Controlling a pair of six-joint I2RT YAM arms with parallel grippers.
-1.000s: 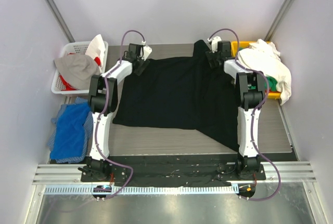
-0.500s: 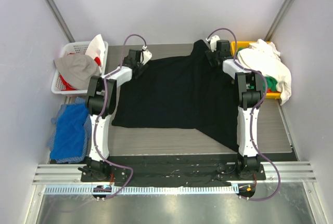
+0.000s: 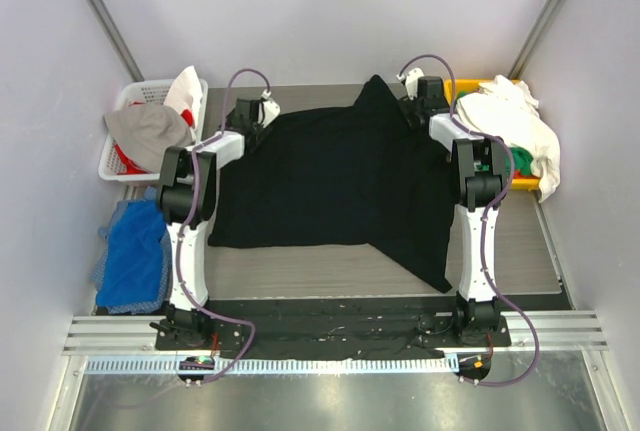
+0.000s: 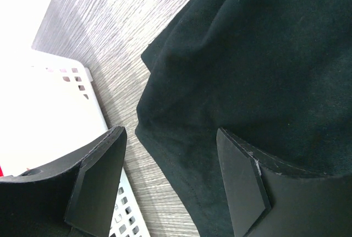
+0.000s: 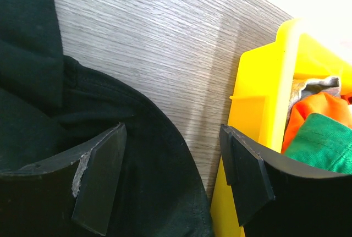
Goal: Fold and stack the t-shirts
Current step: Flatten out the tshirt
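Observation:
A large black t-shirt (image 3: 340, 181) lies spread on the wooden table, one corner trailing toward the near right and a peak of cloth raised at the far edge. My left gripper (image 3: 248, 123) is open above the shirt's far left edge (image 4: 165, 132), next to the white basket. My right gripper (image 3: 418, 106) is open above the shirt's far right edge (image 5: 154, 154), beside the yellow bin. Neither holds cloth. White shirts (image 3: 510, 116) and a green one (image 3: 522, 159) lie piled in the yellow bin; the green one also shows in the right wrist view (image 5: 324, 138).
A white basket (image 3: 135, 91) with grey, white and red cloth stands at the far left; its rim shows in the left wrist view (image 4: 82, 88). A yellow bin (image 5: 275, 83) stands at the far right. Blue cloth (image 3: 140, 251) lies on the table's left side.
My left gripper moved left to the shirt's far left edge. The shirt shifted slightly left.

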